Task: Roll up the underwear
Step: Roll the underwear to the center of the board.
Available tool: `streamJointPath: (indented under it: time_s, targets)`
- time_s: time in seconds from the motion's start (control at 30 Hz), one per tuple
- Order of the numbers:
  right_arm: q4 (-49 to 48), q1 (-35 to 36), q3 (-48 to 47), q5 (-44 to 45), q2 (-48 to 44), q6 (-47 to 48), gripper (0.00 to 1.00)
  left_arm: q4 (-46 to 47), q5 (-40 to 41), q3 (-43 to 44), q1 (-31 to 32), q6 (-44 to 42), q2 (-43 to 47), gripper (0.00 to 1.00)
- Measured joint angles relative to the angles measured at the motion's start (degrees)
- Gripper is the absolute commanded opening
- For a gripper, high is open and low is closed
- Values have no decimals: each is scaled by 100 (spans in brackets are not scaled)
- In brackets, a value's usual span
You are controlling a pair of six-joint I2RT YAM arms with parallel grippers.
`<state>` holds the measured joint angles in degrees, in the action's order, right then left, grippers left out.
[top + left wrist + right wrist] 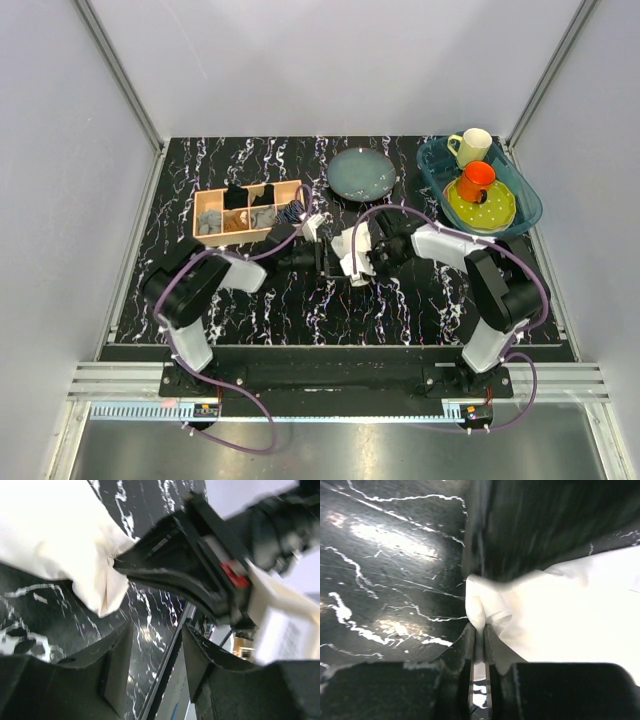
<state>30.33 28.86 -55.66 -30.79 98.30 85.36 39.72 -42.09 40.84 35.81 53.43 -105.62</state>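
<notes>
Far to the left of the underwear I see the wooden box (232, 238), a shallow pale-wood organiser split into compartments, with small dark and grey cloth rolls (262, 198) tucked inside. Closer in, just left of the underwear, is my left gripper (155, 667). Its matte black jaws are released, spread apart with only the surface showing between them.

The underwear (352, 252) is a soft, cream-white bunch of cloth, creased and puckered where it is pinched. It lies mid-surface between the two arms. On its right side my right gripper (479, 641) has its jaws clenched on a folded edge of the underwear. The right wrist view shows the cloth squeezed into a small rounded lump just above the tips.

Behind the underwear, slightly to the right, sits the dark round plate (361, 173), flat and faintly glossy. Far right of the underwear and further back is a teal plastic tub (426, 160), oblong with rounded corners. It holds a cream mug (473, 145), an orange cup (476, 180) and a yellow-green plate (495, 212).

The surface (300, 315) is black with white marble veining, shiny enough to throw glare. Pale grey walls (350, 60) on aluminium framing close it in on three sides.

In the left wrist view the right gripper's black body crosses in front of the underwear's edge and hides part of it. In the right wrist view a blurred dark shape covers the far side of the underwear, and it is my left gripper.
</notes>
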Motion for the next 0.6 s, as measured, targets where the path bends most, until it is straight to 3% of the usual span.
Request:
streamJointPath:
  time_s: [0.27, 0.4, 0.5, 0.6]
  targets:
    - [2186, 2, -929, -363, 446, -125, 9, 994, 643, -2081, 142, -1034, 2151, 54]
    - [3195, 2, -1469, -643, 826, -168, 10, 1032, 1285, -2868, 1228, -2374, 3206, 61]
    - [3781, 2, -1674, -800, 1139, -254, 10, 927, 1801, -2929, 2367, -3724, 3694, 63]
    - [4087, 2, -1681, -824, 1405, -365, 9, 649, 2221, -2767, 2905, -4804, 3681, 64]
